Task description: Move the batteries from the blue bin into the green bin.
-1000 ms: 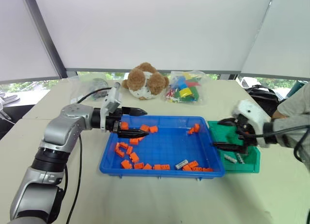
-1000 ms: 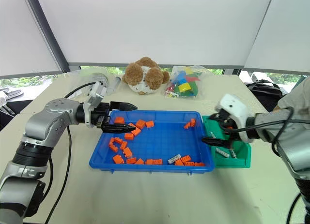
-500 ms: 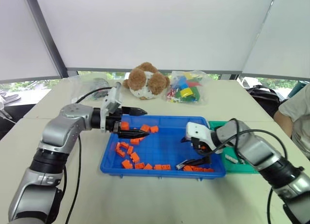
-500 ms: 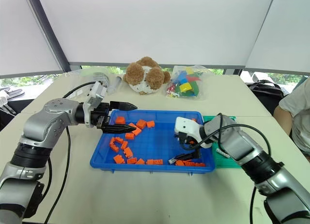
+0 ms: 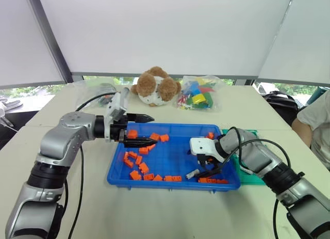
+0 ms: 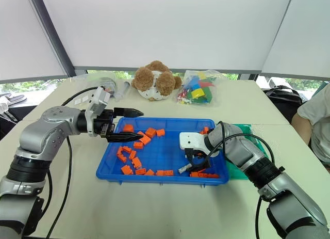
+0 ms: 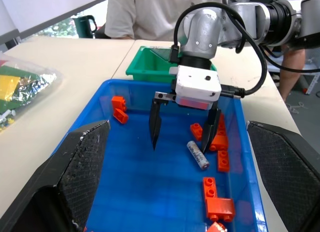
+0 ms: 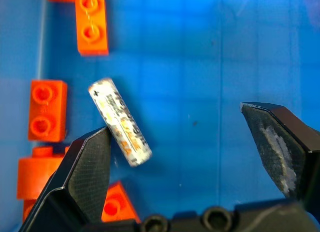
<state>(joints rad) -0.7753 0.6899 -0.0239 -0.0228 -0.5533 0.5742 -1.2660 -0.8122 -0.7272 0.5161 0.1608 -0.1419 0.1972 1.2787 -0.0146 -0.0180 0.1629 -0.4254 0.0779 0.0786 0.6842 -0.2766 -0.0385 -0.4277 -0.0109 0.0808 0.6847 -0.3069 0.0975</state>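
One battery, a small silver cylinder, lies on the floor of the blue bin near its front right. My right gripper points down into the bin, open, its fingers straddling the battery, which rests close to one finger. Several orange blocks are scattered around it. The green bin stands against the blue bin's right side. My left gripper hovers open over the blue bin's far left part, with nothing between its fingers.
A teddy bear, a bag of coloured blocks and a clear bag lie on the table behind the bins. A person sits at the right edge.
My right gripper swung left from above the green bin into the blue bin and sank over the battery. The left gripper stayed in place.
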